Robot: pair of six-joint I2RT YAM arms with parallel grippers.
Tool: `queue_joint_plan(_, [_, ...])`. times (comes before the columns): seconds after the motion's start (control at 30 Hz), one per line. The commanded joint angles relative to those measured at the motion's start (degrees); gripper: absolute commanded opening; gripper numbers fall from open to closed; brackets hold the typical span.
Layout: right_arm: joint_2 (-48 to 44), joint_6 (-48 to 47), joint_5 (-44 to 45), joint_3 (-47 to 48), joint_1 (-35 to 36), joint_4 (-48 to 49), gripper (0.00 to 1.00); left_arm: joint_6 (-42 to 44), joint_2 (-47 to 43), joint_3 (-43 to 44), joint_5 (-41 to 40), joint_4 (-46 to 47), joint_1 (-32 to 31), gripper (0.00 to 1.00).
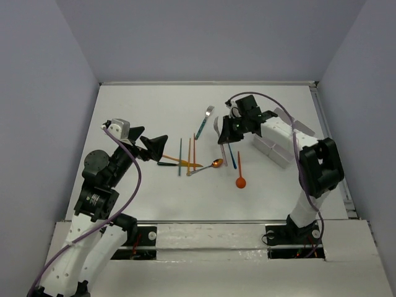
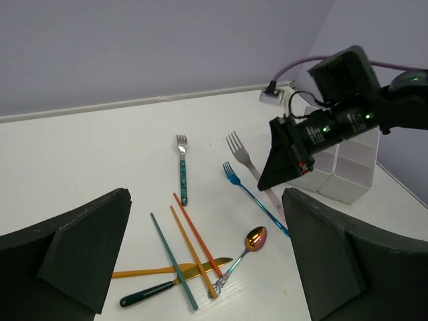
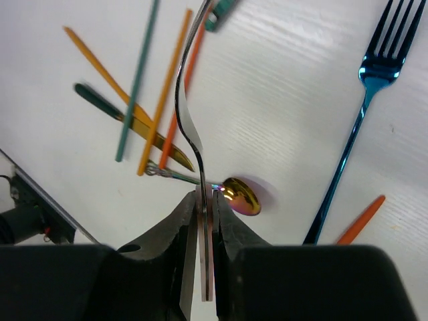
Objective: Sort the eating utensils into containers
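The right claw is clamped on the handle of the silver fork, which is pinched flat between both fingers with its tines pointing away from the wrist. Just past the fingertips, the coppery spoon lies on the desk. To the spoon's right lies the blue fork, and near it the orange spoon. At the spoon's handle end, orange and green sticks cross a dark-handled knife. Beyond the spoon lies the teal-handled fork. The white box sits right of the spoon, well apart. Left of the spoon, past the sticks, the left claw hangs spread wide, holding nothing.
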Motion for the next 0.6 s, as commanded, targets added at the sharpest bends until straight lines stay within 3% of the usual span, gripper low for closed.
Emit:
queue_joint_plan(0.0, [-9.0, 0.6, -1.3, 1.1, 0.5, 7.5, 0.0, -0.2, 0.1, 0.1, 0.5, 2.5, -0.3, 0.99])
queue_joint_plan(0.2, [-20.2, 2.0, 14.1, -3.4, -4.0, 16.2, 0.0, -0.4, -0.9, -0.1, 0.4, 2.5, -0.3, 0.99])
queue_joint_plan(0.3, [-27.3, -0.1, 32.9, -7.8, -5.3, 23.8, 0.0, -0.5, -1.4, -0.1, 0.8, 2.6, -0.8, 0.99])
queue_joint_plan(0.37, [-32.1, -1.2, 39.1, -12.3, -7.5, 28.7, 0.0, -0.5, -1.7, -0.1, 0.7, 2.5, -1.5, 0.99])
queue_joint_plan(0.57, [-35.5, -1.8, 56.9, -19.6, -14.2, 42.2, 0.0, -0.2, -3.0, -0.1, 0.1, 2.2, -3.0, 0.99])
